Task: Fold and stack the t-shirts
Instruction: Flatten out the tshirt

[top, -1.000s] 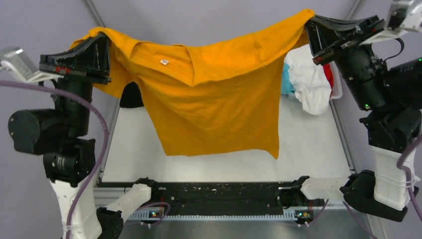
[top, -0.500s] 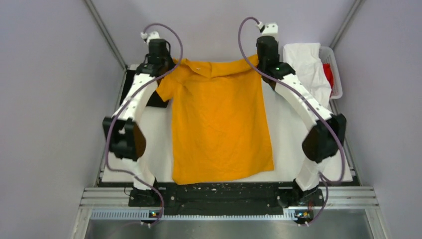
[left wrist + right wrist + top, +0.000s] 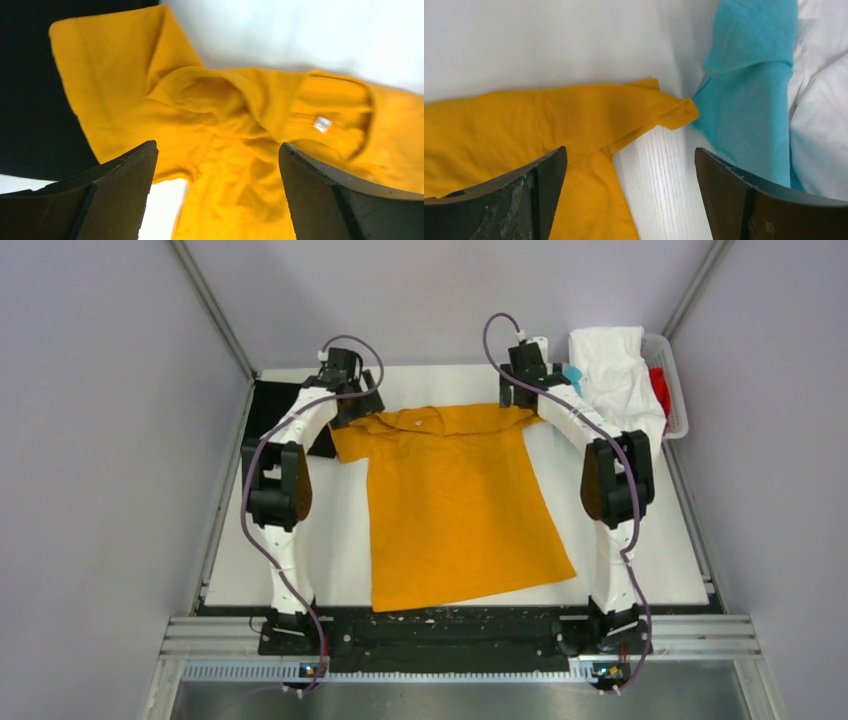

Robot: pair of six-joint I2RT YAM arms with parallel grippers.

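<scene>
left gripper (image 3: pixel 217 150) jaws spread wide, nothing between, hovering over left shoulder and sleeve of mustard-orange shirt (image 3: pixel 450 500). right gripper (image 3: pixel 630 152) also spread, empty, above right sleeve tip. shirt spread on white table (image 3: pixel 650 540), collar far side, hem toward arm bases. left sleeve overlaps black shirt (image 3: pixel 268 408). teal shirt (image 3: pixel 749 90) just beside right sleeve tip. white shirt (image 3: pixel 610 360) and red shirt (image 3: pixel 660 390) heaped at basket (image 3: pixel 680 415), far right corner.

Bare table (image 3: pixel 330 530) lies open along both long sides of the orange shirt (image 3: pixel 455 505) and in a strip behind its collar. A black shirt (image 3: pixel 270 405) crowds the far-left corner under one sleeve. A teal shirt (image 3: pixel 749 90), white shirt (image 3: pixel 610 360) and basket (image 3: pixel 682 405) block the far right.
</scene>
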